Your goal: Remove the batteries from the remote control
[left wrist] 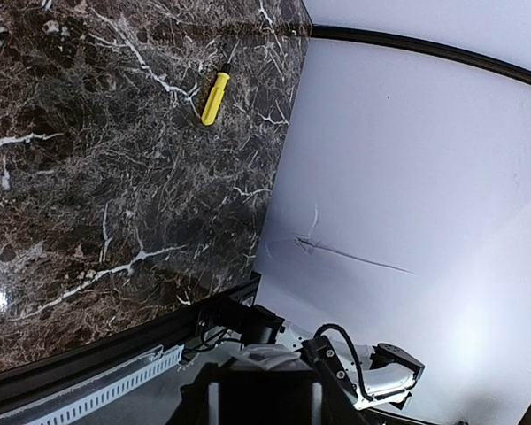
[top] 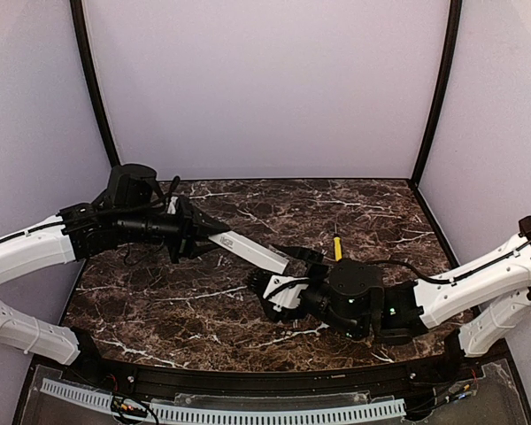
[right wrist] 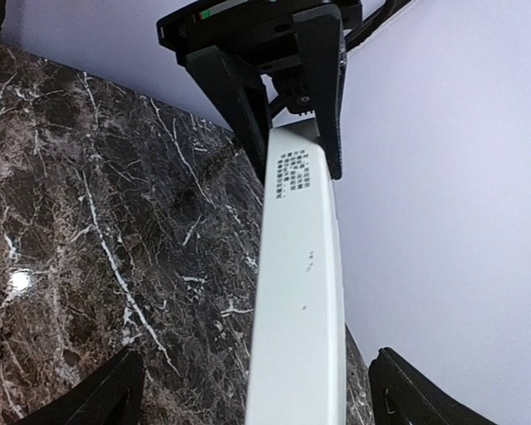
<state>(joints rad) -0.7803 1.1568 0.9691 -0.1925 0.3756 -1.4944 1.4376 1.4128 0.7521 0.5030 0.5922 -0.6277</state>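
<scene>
Lavender walls close in a dark marble counter (top: 354, 204). Over its middle the remote control (top: 252, 250) hangs slanted, its end nearer the left edge clamped in the left gripper (top: 217, 233). The right wrist view shows the right gripper (right wrist: 257, 363) spread wide, its fingers clear of the bar's plain white face, which bears a small dark print. The left wrist view catches a yellow screwdriver (left wrist: 215, 97), lying right of the counter's middle.
</scene>
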